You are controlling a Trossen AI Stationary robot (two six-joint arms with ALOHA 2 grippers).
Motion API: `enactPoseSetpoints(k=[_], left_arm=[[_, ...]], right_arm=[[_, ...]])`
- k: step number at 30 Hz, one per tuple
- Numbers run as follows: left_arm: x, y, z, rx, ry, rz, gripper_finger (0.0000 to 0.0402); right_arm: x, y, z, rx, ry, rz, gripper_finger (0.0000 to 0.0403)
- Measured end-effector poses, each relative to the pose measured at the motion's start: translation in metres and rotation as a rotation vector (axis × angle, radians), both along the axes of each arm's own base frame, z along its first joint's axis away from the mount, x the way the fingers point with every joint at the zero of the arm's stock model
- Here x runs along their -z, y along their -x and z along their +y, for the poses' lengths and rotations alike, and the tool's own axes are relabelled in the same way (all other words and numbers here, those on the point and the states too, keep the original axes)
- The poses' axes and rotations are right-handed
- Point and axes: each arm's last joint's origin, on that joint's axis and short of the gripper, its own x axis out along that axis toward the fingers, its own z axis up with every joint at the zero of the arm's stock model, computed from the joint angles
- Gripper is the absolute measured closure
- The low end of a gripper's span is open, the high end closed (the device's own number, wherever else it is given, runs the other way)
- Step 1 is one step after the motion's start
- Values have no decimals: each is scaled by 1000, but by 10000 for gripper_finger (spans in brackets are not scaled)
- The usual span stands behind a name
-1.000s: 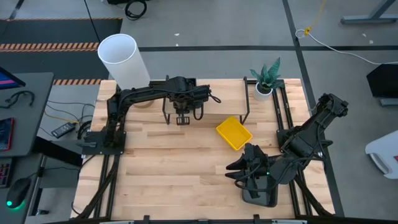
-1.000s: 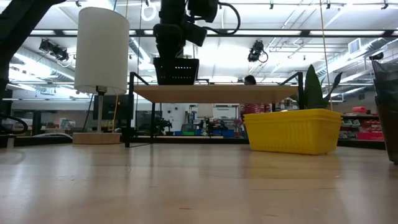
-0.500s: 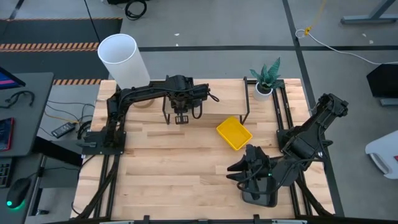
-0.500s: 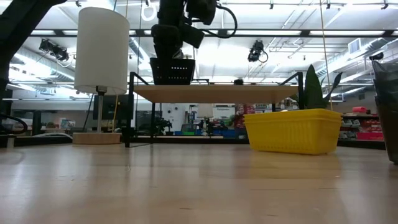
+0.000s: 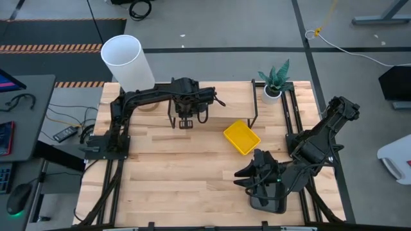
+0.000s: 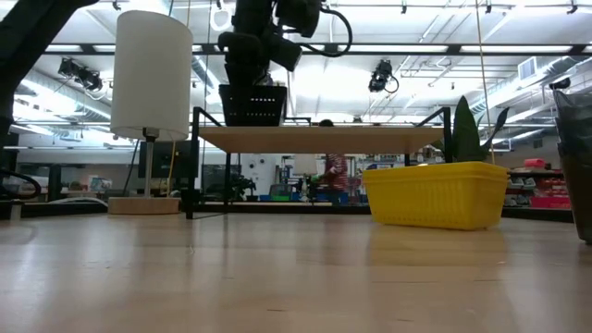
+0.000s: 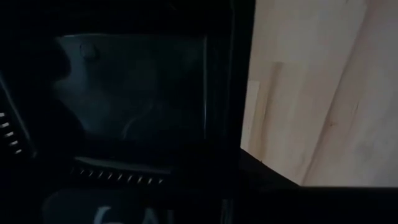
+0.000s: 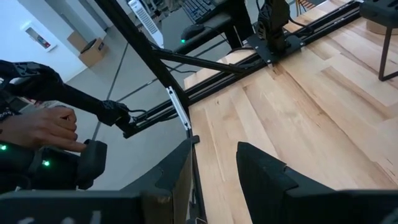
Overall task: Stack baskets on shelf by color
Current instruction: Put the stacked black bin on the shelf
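Observation:
My left gripper [image 6: 248, 78] reaches over the shelf [image 6: 324, 139] near its left end and is shut on a small black mesh basket [image 6: 252, 104], which also shows in the high view [image 5: 185, 123] and fills the left wrist view [image 7: 130, 106]. A yellow basket [image 5: 242, 137] sits flat on its base on the table in front of the shelf's right part [image 6: 433, 194]. My right gripper [image 8: 214, 180] is open, waiting at the table's near right corner [image 5: 247, 178] above a dark grey basket [image 5: 268, 204]. My left gripper holds the black mesh basket at its upper rim [image 6: 242, 88], coming from above with the fingers pointing down. The basket hangs upright and level below it. Its bottom is at the shelf plank's top; whether it touches the plank I cannot tell.
A white lamp [image 5: 126, 61] stands at the far left corner and a potted plant [image 5: 274, 82] at the far right, beside the shelf's ends. Bare tabletop lies in the middle and near left [image 5: 173, 173]. A person's hand [image 8: 37, 127] shows beyond the table.
My left gripper has carried the black basket a little toward the table's left along the shelf top, keeping it level and shut in the hold. My right arm has kept still.

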Motion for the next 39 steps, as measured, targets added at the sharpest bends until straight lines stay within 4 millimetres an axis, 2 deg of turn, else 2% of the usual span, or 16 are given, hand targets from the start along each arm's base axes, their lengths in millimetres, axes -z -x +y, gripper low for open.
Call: enactPoseSetpoints(k=[34,39], left_arm=[[-7,4,-1,-2,-3,-23,368],[5,8,1,-8,3,24,369]], right_arm=[[-1,0,1,18,-3,-19,271],[-2,0,1,17,-2,-20,271]])
